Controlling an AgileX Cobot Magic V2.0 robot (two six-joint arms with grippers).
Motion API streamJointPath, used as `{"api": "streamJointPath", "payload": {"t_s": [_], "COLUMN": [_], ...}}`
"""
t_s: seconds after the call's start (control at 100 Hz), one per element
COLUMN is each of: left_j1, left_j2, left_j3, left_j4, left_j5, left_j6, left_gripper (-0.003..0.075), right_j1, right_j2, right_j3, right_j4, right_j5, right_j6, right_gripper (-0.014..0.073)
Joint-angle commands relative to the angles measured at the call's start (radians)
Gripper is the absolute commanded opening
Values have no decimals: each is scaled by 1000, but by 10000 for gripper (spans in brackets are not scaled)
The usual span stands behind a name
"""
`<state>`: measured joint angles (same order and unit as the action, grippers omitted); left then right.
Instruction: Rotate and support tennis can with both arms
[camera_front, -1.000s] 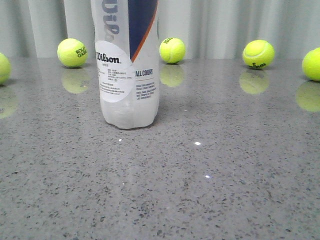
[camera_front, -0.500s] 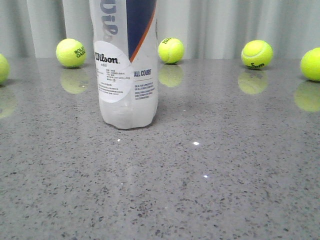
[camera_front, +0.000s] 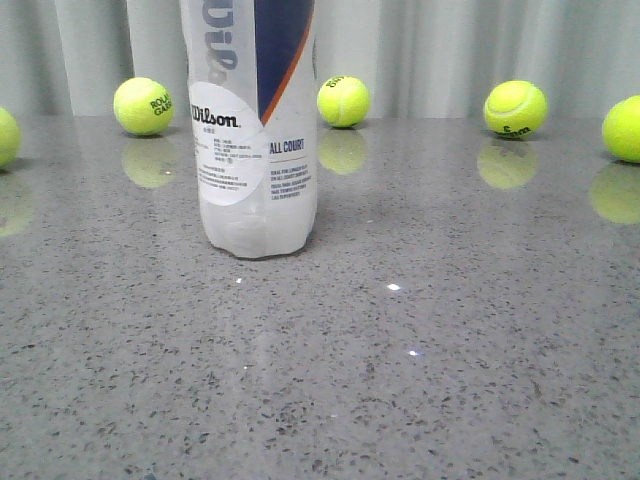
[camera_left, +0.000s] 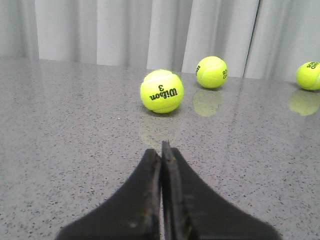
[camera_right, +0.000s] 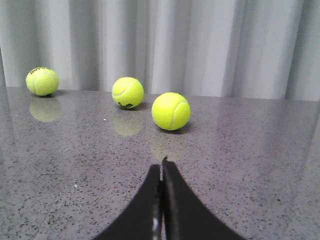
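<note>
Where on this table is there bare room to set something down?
The widest free patch is the near grey tabletop, in front of the upright tennis can and right of it. The far edge by the curtain is crowded: tennis balls sit in a row there.

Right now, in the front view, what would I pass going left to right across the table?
Tennis ball at the left edge → second ball → tennis can → third ball → fourth ball → ball at the right edge.
</note>
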<state>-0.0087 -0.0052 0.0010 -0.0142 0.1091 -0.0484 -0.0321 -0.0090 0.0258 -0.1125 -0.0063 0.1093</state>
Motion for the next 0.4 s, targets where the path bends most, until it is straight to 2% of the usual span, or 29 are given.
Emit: {"api": "streamJointPath", "payload": {"t_s": [0.0,0.39], "left_j1": [1,1], "left_j2": [-34,-34], "left_j3": [43,43], "left_j4": [-3,-3], "left_j5": [-78,-78], "left_j6": [0,0], "left_gripper": [-19,-19], "right_j1": [-6,-6], "right_j2": [-18,-18], "right_j3": [4,3], "right_j4": [10,10], "right_j5": [-60,-51], "right_j6": [-17,-17], "right_gripper": [-59,-59]}}
